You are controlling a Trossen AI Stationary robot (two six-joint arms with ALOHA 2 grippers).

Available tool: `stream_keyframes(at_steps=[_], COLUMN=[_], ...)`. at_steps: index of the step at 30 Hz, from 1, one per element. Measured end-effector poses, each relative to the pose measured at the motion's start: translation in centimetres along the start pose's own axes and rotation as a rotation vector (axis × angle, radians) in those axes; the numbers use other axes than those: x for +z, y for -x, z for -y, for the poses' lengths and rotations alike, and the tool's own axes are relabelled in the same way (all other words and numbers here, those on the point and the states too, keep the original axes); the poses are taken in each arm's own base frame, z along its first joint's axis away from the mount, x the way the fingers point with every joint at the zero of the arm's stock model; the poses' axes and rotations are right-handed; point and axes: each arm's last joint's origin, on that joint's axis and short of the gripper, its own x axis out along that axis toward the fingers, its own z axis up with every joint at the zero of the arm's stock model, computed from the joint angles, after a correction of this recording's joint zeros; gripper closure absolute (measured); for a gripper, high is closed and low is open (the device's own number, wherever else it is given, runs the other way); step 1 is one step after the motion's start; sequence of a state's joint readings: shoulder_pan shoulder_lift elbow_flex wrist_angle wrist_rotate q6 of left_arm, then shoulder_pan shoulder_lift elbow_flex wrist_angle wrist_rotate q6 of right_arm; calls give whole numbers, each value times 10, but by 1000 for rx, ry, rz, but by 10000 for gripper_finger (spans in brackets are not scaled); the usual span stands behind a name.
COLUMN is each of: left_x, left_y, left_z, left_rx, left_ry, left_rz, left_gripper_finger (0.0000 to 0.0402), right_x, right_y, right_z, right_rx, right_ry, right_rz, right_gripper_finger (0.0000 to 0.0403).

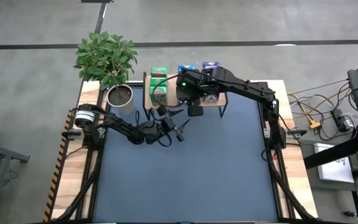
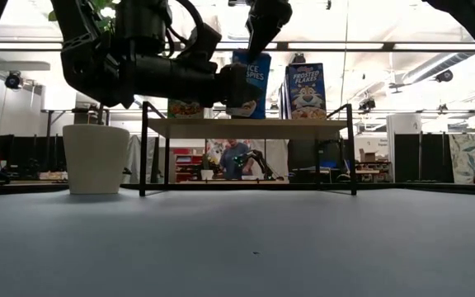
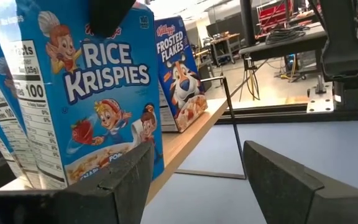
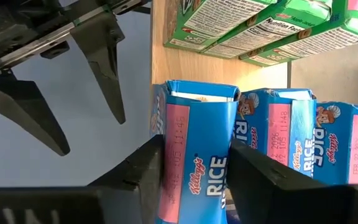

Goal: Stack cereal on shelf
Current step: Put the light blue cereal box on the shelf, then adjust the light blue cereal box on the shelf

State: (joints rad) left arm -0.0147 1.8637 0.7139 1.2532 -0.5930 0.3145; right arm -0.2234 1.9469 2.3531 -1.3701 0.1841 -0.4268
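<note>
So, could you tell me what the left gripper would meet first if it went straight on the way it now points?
Probably the Rice Krispies box at the shelf edge: the left gripper stands open, facing it closely. Depth is unclear; its other finger points past, over the tabletop.
</note>
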Motion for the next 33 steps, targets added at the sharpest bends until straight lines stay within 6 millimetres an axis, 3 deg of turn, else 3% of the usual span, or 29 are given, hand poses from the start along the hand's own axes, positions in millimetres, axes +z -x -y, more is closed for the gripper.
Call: stream_keyframes(at_steps=[9, 21, 33], left_x=[2, -3, -8], left_y=[-2, -9, -14], left_z=[0, -10, -20], left_rx=[3, 37, 65], left_ry=[7, 0, -26], left_rz=[7, -19, -43], left_gripper_finger=[171, 171, 171], right_x=[2, 0, -2], right_y=[0, 11, 48], right_z=[1, 3, -11], right_rx=[-8, -64, -42], right_ry=[-9, -14, -51], right_rz=[17, 23, 110], right_gripper_finger=[213, 212, 239])
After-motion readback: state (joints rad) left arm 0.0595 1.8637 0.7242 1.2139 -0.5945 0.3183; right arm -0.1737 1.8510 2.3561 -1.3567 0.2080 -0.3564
